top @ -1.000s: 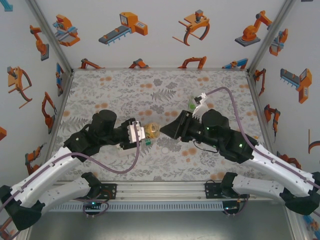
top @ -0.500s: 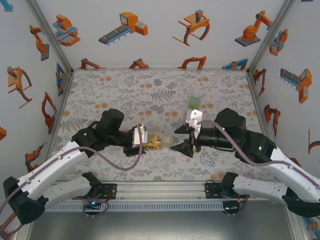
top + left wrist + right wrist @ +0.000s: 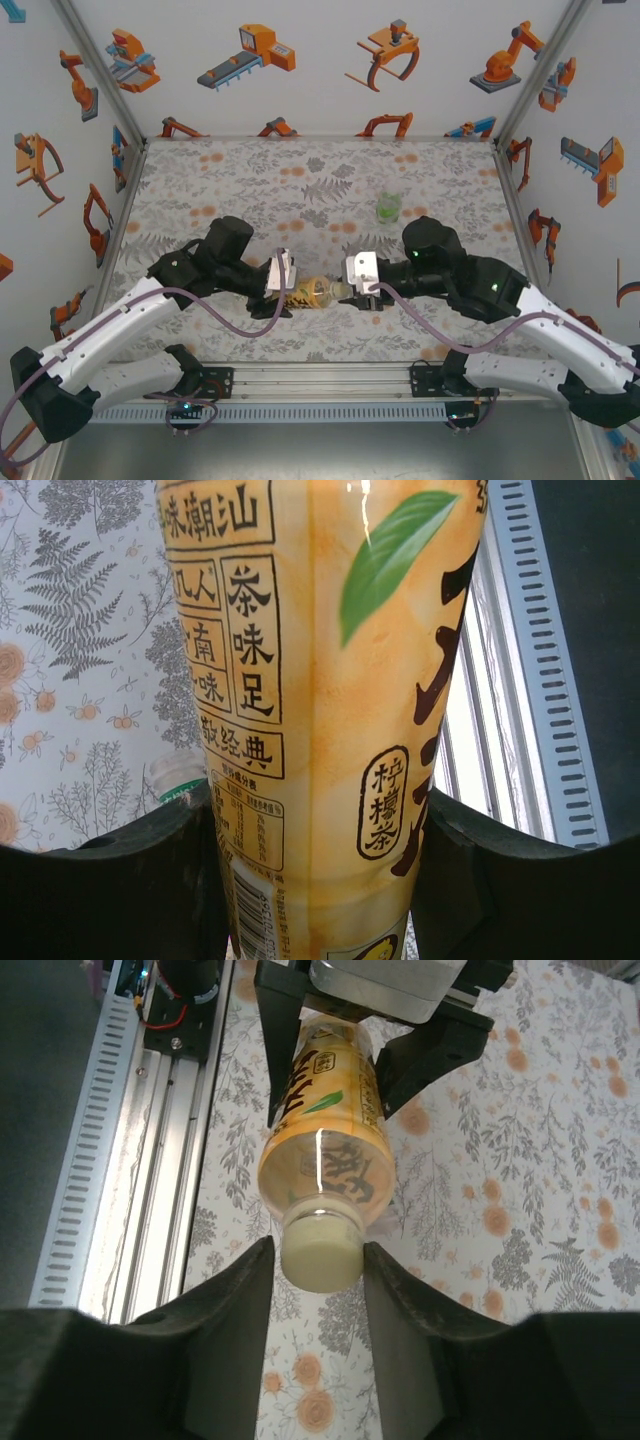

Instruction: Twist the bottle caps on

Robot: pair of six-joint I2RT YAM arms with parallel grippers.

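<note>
Left gripper point(image 3: 315, 880): clamped on tea bottle point(image 3: 325, 1110)
Right gripper point(image 3: 317, 1260): fingers flank white cap point(image 3: 320, 1250), cannot tell if clamped
Green bottle point(image 3: 388, 208): 1 o'clock of cap

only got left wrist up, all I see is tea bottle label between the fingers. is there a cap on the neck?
Observer: Yes. The right wrist view shows a white cap on the neck of the tea bottle. I can't tell whether it's threaded down.
Operator: right gripper on it?
Observer: The right gripper has a finger close on either side of the cap. I can't tell if they're pinching it.
Operator: anything else on the table?
Observer: The top view shows a small green bottle standing upright on the table, farther back than the right gripper.
</note>
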